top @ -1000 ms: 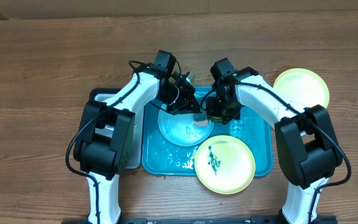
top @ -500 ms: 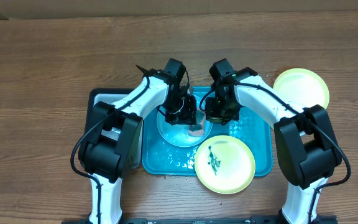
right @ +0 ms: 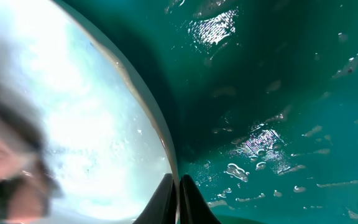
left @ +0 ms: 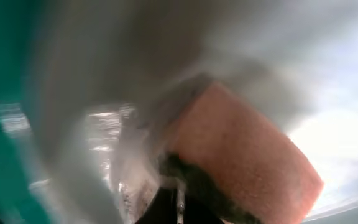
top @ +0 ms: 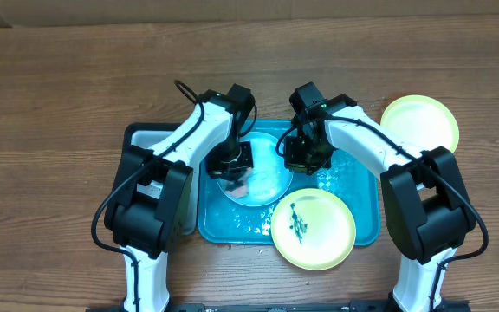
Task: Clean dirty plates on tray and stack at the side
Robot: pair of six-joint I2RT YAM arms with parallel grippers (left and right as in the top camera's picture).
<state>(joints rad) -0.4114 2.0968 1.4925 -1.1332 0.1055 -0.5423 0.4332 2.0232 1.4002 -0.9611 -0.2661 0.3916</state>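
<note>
A light blue plate (top: 262, 180) lies wet on the turquoise tray (top: 353, 186). My left gripper (top: 232, 162) hovers over the plate's left part, shut on a pink sponge (left: 241, 162) with a dark scouring side, which presses against the plate (left: 92, 155). My right gripper (top: 304, 154) is shut on the plate's right rim (right: 166, 143); its fingers (right: 194, 202) pinch the thin edge. A yellow-green plate (top: 313, 228) with dark green smears rests on the tray's front right corner. A second yellow-green plate (top: 419, 124) sits on the table to the right.
A grey metal tray with a black rim (top: 150, 139) lies partly under the turquoise tray's left side. Water drops cover the tray floor (right: 272, 143). Bare wooden table (top: 59, 87) surrounds everything.
The left gripper has swept the sponge from the plate's right side across to its left. The right gripper has stayed on the rim.
</note>
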